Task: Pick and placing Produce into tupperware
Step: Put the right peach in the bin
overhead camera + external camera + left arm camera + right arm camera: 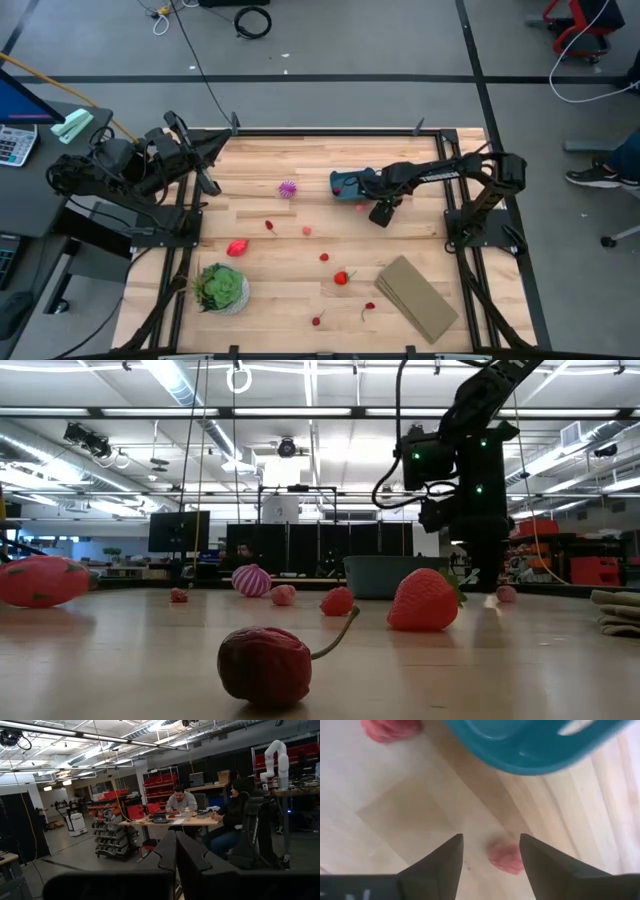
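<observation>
The teal tupperware (345,184) stands on the table's far middle; the right wrist view shows its wall (535,750). My right gripper (380,213) points down just near-right of it, open. A small pink-red piece of produce (506,858) lies on the wood below, between the fingertips (451,851) and untouched. More produce lies scattered: a spiky purple piece (288,188), a large red one (237,247), a strawberry (343,277) and cherries (265,665). My left gripper (175,855) is shut, raised at the table's far left (205,172), with nothing in it.
A green plant in a white pot (220,288) stands near the left front. A folded tan cloth (418,297) lies at the right front. Another pink piece (390,729) lies close to the tub. People sit at a desk in the room beyond the table.
</observation>
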You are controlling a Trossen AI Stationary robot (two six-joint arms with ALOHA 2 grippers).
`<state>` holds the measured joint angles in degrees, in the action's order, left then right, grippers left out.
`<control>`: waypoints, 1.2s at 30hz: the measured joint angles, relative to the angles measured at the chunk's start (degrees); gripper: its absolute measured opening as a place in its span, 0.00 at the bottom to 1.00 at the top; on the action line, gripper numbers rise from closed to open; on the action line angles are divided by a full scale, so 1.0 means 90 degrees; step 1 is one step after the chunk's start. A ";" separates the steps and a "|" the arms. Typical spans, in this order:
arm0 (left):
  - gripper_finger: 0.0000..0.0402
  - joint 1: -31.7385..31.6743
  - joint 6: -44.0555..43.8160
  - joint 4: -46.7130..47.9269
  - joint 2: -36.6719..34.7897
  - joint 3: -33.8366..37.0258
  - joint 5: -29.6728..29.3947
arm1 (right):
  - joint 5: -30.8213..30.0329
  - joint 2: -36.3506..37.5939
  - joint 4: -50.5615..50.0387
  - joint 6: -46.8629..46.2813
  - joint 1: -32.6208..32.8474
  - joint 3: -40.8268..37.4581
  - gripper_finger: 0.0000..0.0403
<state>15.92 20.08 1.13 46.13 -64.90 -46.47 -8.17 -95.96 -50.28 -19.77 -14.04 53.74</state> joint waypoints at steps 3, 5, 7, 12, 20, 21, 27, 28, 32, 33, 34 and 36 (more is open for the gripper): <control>0.04 0.0000 0.0000 0.0000 0.0000 0.0000 -0.0001 | -0.0003 0.0000 -0.0074 0.0078 -0.0104 0.0000 0.55; 0.05 0.0000 0.0000 0.0000 0.0000 0.0000 0.0000 | 0.0009 0.0002 -0.0054 0.0109 -0.0182 0.0000 0.56; 0.06 0.0000 0.0000 0.0000 0.0000 0.0000 -0.0001 | 0.0008 0.0002 -0.0055 0.0070 -0.0250 0.0000 0.57; 0.04 0.0000 0.0000 0.0000 0.0000 0.0000 -0.0001 | -0.0005 0.0009 -0.0115 0.0034 -0.0318 -0.0039 0.57; 0.04 0.0000 0.0000 0.0002 0.0000 0.0000 -0.0001 | 0.0125 0.0051 -0.0035 -0.0253 -0.0316 -0.0549 0.57; 0.04 0.0000 0.0000 0.0000 0.0000 0.0000 -0.0001 | 0.0121 0.0049 0.0011 -0.0255 -0.0316 -0.0601 0.57; 0.06 0.0000 0.0005 0.0000 0.0000 0.0000 -0.0001 | 0.0153 0.0044 0.0407 -0.0292 -0.0308 -0.0679 0.57; 0.06 0.0000 0.0005 0.0000 0.0000 0.0000 -0.0001 | 0.0170 0.0040 0.0423 -0.0286 -0.0308 -0.0660 0.57; 0.04 0.0000 0.0002 0.0000 0.0000 0.0000 -0.0001 | 0.0201 0.0031 0.0429 -0.0312 -0.0313 -0.0623 0.56; 0.03 0.0000 0.0002 0.0000 0.0000 0.0000 -0.0001 | 0.0225 0.0027 0.0430 -0.0341 -0.0313 -0.0622 0.54; 0.03 0.0000 0.0002 0.0000 0.0000 0.0000 -0.0001 | 0.0261 0.0027 0.0432 -0.0373 -0.0313 -0.0622 0.53; 0.03 0.0000 0.0000 0.0001 0.0000 0.0000 -0.0001 | 0.0339 0.0024 0.0447 -0.0466 -0.0313 -0.0622 0.49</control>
<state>15.92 20.08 1.13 46.13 -64.90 -46.48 -5.12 -95.74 -46.25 -23.96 -16.86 48.14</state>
